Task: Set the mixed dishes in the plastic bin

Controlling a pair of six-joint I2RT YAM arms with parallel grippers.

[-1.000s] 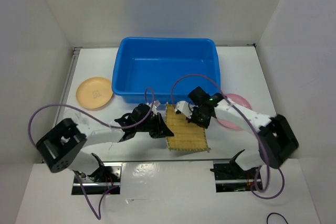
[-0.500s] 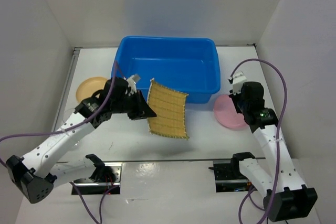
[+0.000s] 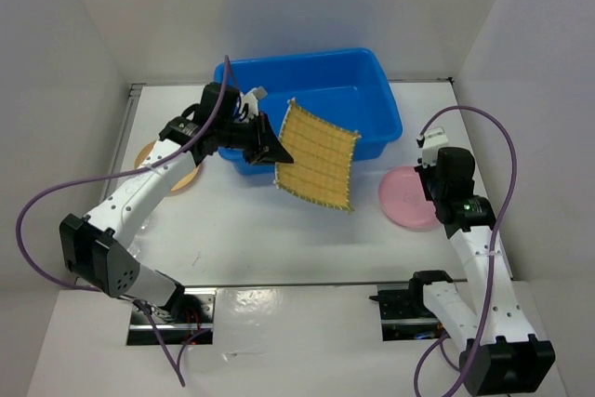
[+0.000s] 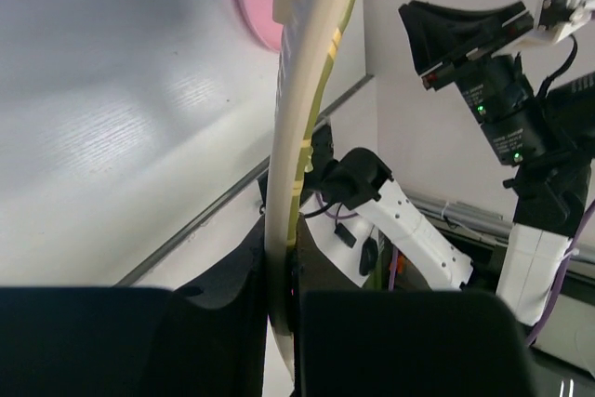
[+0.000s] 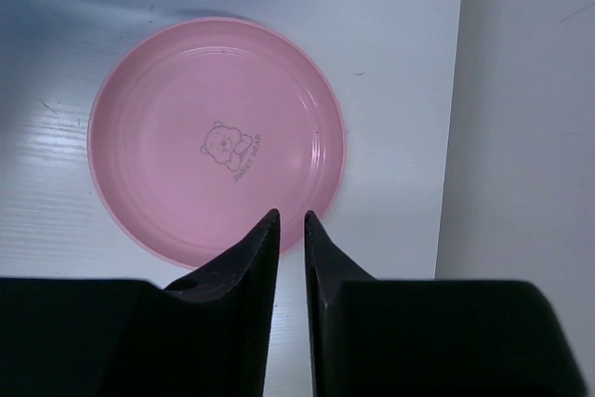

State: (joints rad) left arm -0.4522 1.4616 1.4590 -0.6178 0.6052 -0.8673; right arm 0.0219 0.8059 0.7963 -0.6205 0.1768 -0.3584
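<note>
My left pincer (image 3: 265, 144) is clamped on one edge of the mat (image 3: 318, 155), which hangs tilted mid-frame over the near wall of the bin (image 3: 316, 90). My right pincer (image 5: 290, 230), open only a narrow slit and holding nothing, hovers over the near rim of the pink plate (image 5: 216, 141). The plate's bear print carries tiny script I can't read. It lies at right, close to the side wall, with bare table between it and the bin.

Table (image 3: 279, 239) — white, matte, faint grain, few dark specks visible in right wrist view. Back wall (image 3: 307, 6): plain white panel, soft shadow across middle. Left wall (image 3: 56, 90), right wall (image 3: 530, 72): white panels, angled outward. Metal rail (image 3: 119, 151) along table's left edge. Glossy white shelf (image 3: 307, 341) at near edge — overhead light reflected. Lighting even, diffuse.
</note>
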